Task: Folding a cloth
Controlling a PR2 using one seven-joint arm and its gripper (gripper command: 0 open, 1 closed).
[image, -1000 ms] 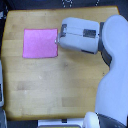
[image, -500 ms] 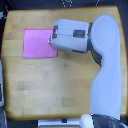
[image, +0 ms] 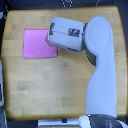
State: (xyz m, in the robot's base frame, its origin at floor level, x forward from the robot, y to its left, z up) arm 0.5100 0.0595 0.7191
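The pink cloth (image: 37, 43) lies flat on the wooden tabletop (image: 45, 85) at the exterior view's upper left. It looks roughly square. The white arm reaches in from the lower right, and its gripper (image: 50, 37) sits over the cloth's right edge, covering part of it. The fingers are hidden under the white gripper housing, so I cannot tell whether they are open or shut, or whether they hold the cloth.
The white arm and robot body (image: 102, 75) cover the tabletop's right side. A grey object (image: 2, 87) stands off the table's left edge. Dark items (image: 66, 3) sit beyond the far edge.
The arm has moved toward the exterior view's left, from right of the cloth to over its right edge. The cloth lies flat as before.
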